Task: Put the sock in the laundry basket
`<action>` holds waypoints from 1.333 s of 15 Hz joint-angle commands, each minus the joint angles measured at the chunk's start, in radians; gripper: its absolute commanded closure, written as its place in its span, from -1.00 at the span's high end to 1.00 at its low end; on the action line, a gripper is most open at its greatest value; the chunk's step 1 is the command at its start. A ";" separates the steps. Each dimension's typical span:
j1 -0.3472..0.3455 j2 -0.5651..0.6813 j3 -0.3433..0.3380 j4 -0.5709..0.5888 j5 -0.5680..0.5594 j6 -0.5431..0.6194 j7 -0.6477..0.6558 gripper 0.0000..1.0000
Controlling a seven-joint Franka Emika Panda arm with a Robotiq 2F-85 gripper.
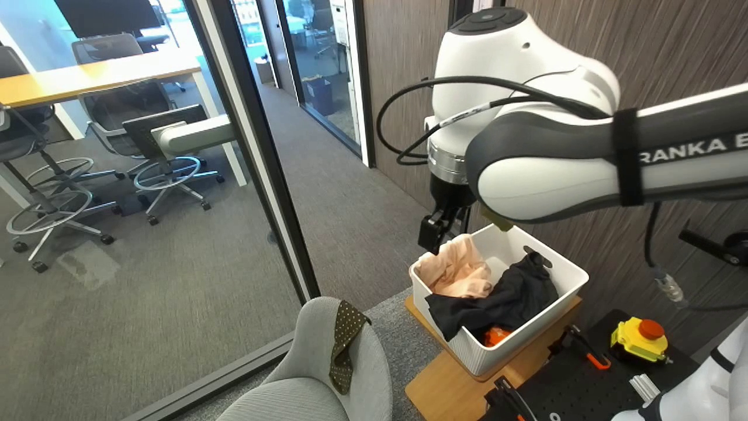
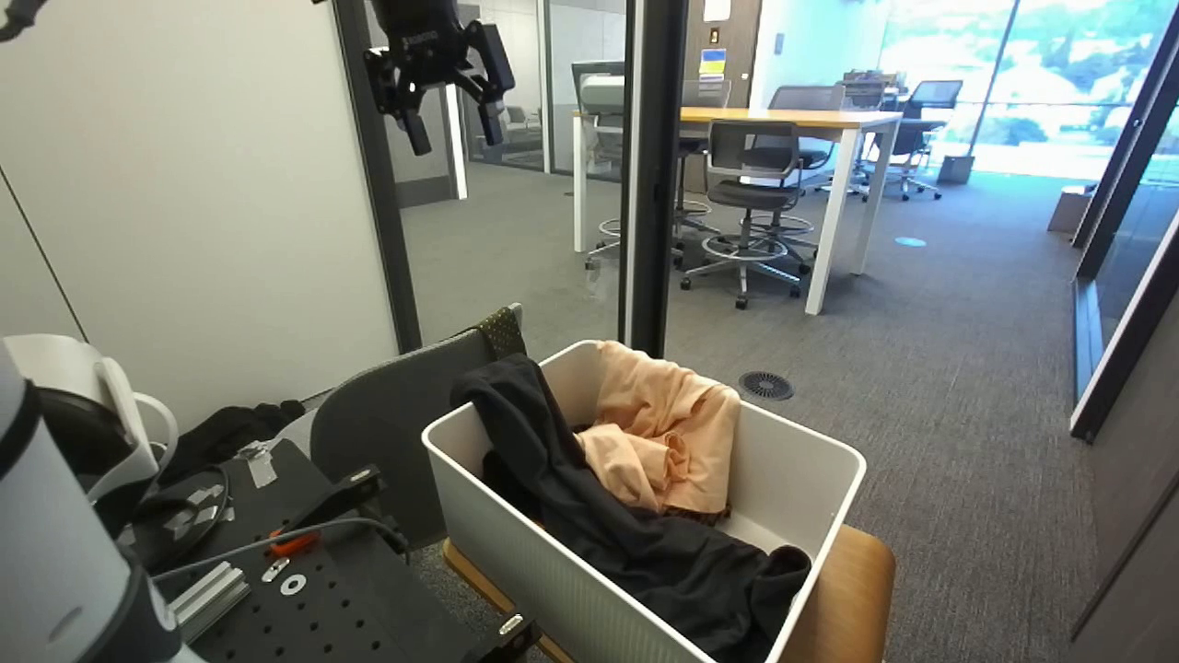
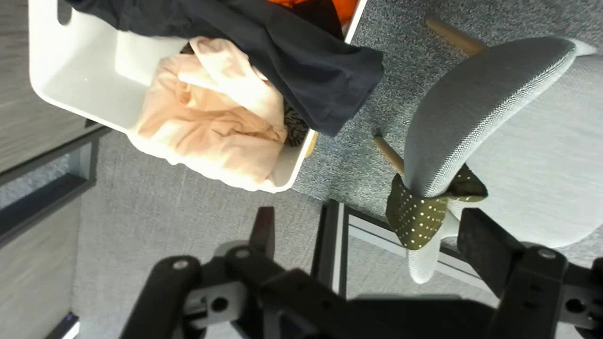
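On the wrist view's left is the white basket. Next, the gripper is spread wide, holding nothing. Then the dotted sock hangs over the chair; best pinch only cloth, then lift high.

wooden stand, white laundry basket atop
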 commanded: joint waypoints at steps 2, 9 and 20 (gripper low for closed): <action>0.069 0.215 -0.063 0.081 0.038 0.127 -0.210 1.00; 0.105 0.470 -0.064 0.158 0.079 0.189 -0.560 1.00; 0.117 0.737 0.060 0.332 -0.038 0.187 -0.943 1.00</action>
